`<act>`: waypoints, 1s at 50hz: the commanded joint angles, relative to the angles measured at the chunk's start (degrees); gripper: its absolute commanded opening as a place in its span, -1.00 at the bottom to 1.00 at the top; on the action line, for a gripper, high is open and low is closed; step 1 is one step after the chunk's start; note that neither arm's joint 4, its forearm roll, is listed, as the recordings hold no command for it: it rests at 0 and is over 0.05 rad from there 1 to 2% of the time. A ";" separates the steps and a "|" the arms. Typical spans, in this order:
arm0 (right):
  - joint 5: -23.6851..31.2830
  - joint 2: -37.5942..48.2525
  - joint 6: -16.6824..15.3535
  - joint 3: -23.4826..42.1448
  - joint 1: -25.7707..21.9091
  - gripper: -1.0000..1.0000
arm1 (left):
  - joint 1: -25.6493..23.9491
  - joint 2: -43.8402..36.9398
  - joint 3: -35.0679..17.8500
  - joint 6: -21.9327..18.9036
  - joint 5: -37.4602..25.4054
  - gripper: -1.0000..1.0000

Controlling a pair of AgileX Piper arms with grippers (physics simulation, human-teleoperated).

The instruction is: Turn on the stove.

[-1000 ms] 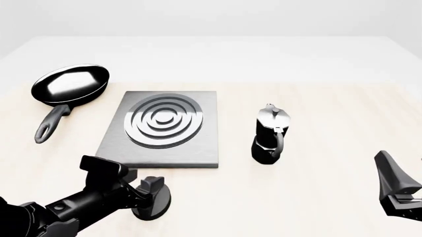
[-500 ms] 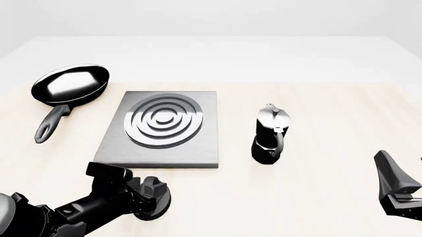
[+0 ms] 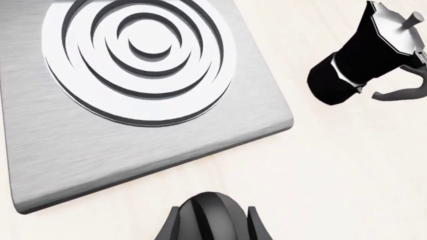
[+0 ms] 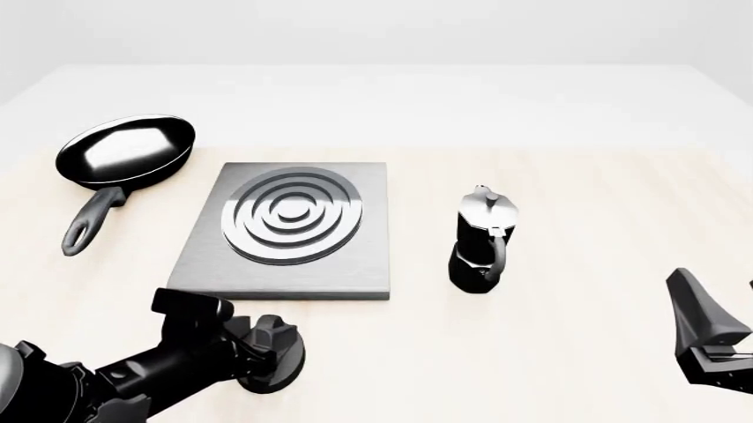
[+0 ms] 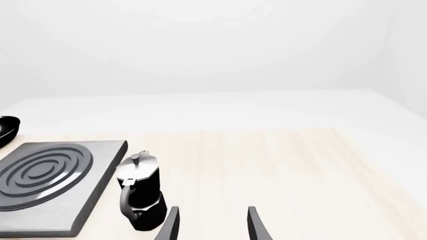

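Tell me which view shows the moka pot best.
The front view: the moka pot stands whole and upright on the table, right of the stove, its handle facing the camera. The right wrist view also shows it whole, but smaller. The left wrist view shows it tilted, its handle cut by the frame edge.

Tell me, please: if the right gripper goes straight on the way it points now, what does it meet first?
Probably nothing. In the right wrist view the right gripper has open fingers framing bare table ahead. The moka pot and the stove lie off to one side of that line, though depth is uncertain.
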State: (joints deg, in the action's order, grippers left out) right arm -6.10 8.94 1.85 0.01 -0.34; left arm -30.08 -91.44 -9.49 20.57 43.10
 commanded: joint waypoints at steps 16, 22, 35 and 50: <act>-1.01 1.32 -0.18 0.00 -0.16 1.00 | 7.08 4.74 -1.92 -3.50 -5.75 1.00; -1.13 1.46 -0.22 0.00 -0.21 1.00 | 8.46 6.48 -2.07 -4.25 -6.94 1.00; -0.49 0.69 -0.29 0.00 -0.20 1.00 | 10.94 8.23 -2.57 -4.73 -8.55 1.00; -0.19 0.32 -0.40 0.00 -0.21 1.00 | 11.87 9.11 -2.44 -5.07 -9.10 1.00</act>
State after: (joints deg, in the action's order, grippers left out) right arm -6.46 9.49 1.53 0.01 -0.55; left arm -19.41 -83.23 -11.94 16.09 34.67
